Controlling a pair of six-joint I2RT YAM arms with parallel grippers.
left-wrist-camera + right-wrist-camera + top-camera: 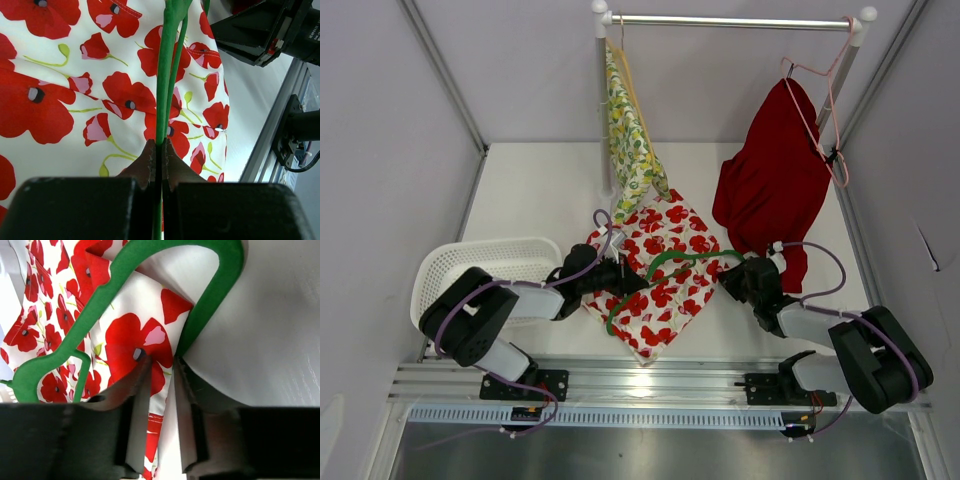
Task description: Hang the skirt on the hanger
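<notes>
The skirt (655, 275), white with red poppies, lies flat on the table between both arms. A green hanger (670, 265) rests across it. My left gripper (638, 283) is shut on a thin bar of the hanger (165, 90), pinched at the fingertips (159, 145) just above the skirt (75, 110). My right gripper (728, 278) sits at the skirt's right corner. Its jaws (161, 365) stand a little apart, with a fold of skirt (130, 340) edge between them and the hanger's curved end (220, 290) just ahead.
A white basket (470, 265) stands at the left. The rail (730, 20) at the back carries a yellow floral garment (630, 140) and a red garment (770, 180) on a pink hanger. The arms' mounting track (650, 380) runs along the near edge.
</notes>
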